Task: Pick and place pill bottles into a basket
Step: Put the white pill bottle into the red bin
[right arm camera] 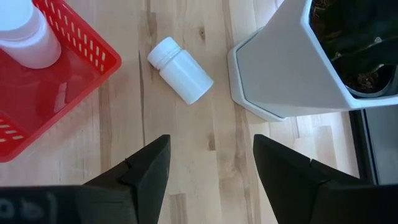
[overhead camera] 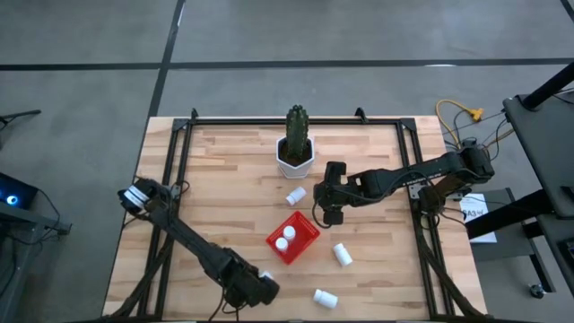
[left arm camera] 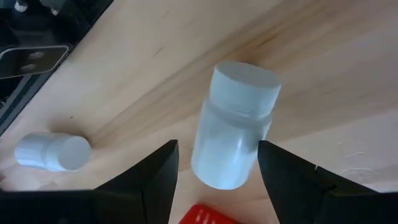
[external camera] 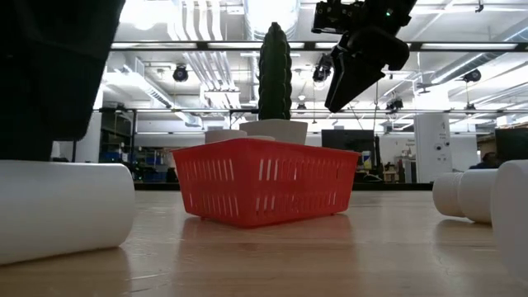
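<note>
Pill bottles [overhead camera: 285, 239]: two stand upright in the red basket [overhead camera: 305, 237] mid-bench. Another bottle [left arm camera: 235, 127] lies between the left end effector's [left arm camera: 217, 165] spread fingers, ungripped. Right end effector [right arm camera: 211, 165] hovers open, empty, near a loose bottle [right arm camera: 180, 70] beside the cactus pot [overhead camera: 295, 160].

Evenly lit from above in the high view, shadows soft and short on the wooden table [overhead camera: 224, 193]; strongly backlit in the low view, ceiling lights blown out, cactus [external camera: 275, 73] nearly a silhouette; near bottle [external camera: 62, 210] large and soft-focused; left wrist view slightly hazy; right wrist view crisp, faint glare inside the basket [right arm camera: 37, 102].
</note>
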`<state>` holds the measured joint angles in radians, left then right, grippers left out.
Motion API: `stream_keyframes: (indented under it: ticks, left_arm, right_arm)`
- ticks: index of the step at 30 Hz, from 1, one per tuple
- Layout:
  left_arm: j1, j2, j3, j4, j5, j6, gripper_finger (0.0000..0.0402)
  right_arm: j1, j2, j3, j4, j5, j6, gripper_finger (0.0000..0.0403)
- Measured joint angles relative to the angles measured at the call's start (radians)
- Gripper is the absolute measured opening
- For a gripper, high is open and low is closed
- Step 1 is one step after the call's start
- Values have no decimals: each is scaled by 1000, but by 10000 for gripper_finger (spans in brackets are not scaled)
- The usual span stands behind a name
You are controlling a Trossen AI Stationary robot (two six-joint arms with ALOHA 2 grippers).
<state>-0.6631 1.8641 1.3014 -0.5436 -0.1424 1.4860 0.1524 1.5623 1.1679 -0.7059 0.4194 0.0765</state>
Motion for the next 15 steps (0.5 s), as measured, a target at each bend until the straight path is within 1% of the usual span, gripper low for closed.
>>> stream_keyframes:
  ticks: [7, 10, 15]
  left_arm:
    - [20, 0, -40, 23, 15, -3, 202]
    - [22, 2, -72, 48, 14, 36, 202]
    - [22, 2, -70, 71, 12, 40, 202]
  right_arm:
    - [0, 0, 0, 0, 0, 0, 219]
    - [0, 0, 0, 0, 0, -1, 219]
    - [0, 0, 0, 0, 0, -1, 219]
